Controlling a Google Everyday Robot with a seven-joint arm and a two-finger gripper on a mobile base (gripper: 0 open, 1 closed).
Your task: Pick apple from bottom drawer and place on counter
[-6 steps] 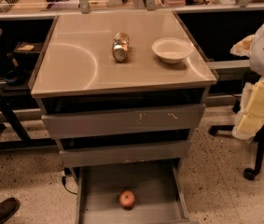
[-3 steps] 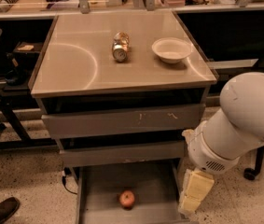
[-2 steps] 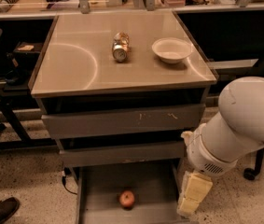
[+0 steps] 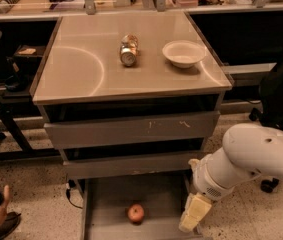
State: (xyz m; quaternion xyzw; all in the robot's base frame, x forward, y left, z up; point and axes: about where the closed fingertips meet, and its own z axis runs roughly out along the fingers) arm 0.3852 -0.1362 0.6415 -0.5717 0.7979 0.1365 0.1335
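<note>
We see the cream, tapered plastic gripper [image 4: 190, 220] hanging low at the right wall of the lowest grey metal bottom drawer [image 4: 106, 204]. The drawer is drawn out, so its flat floor lies open from above. We judge that the smooth white rounded arm [image 4: 251, 156] has stooped here to reach into that shallow tray. Whether the gripper is released or clenched we cannot tell, but it holds nothing. The small round red-orange apple [image 4: 136, 213] sits to the gripper's left, near but apart, loose on the drawer floor. Being round and glossy, it may roll if nudged. Far above the gripper, the glossy beige-grey square counter [image 4: 81, 69] carries a silver metal can [image 4: 128, 50] lying on its side and a shallow white bowl [image 4: 183, 53].
</note>
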